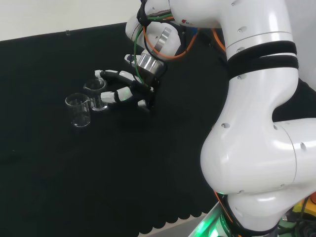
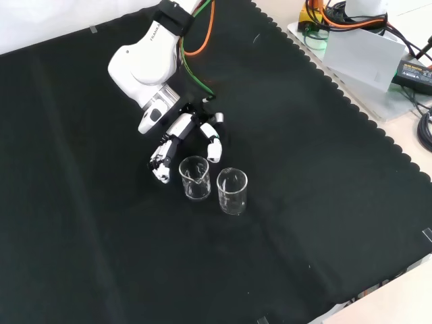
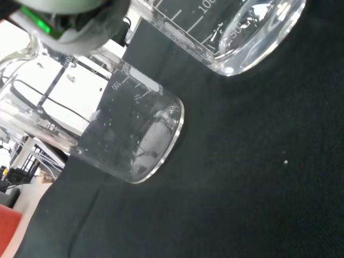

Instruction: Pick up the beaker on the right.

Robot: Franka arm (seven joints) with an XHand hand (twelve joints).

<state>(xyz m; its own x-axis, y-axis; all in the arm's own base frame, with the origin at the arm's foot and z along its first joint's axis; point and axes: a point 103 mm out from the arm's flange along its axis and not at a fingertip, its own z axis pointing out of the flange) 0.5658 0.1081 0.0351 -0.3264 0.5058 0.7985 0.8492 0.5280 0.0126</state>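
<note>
Two clear glass beakers stand upright and close together on the black cloth point(image 2: 324, 223), a little left of centre in the front view and in the left-centre of the head view. In the front view the left clear glass beaker point(image 2: 194, 177) has a small pouring lip and sits just beside the right clear glass beaker point(image 2: 232, 191), which is slightly lower in the frame. In the head view the pair appear as one beaker nearer the arm point(image 1: 97, 95) and one further left and lower point(image 1: 78, 109).

The black and white robot hand point(image 2: 183, 138) reaches down from the upper left of the front view, fingers spread and only lightly bent, holding nothing. Its fingertips point(image 2: 214, 152) end below the rim of the left beaker, on either side of it; whether they touch the glass cannot be told. The right beaker stands free on the cloth.

In the wrist view both beakers loom close, one near the centre left point(image 3: 129, 137) and another at the upper edge point(image 3: 242, 32).
</note>
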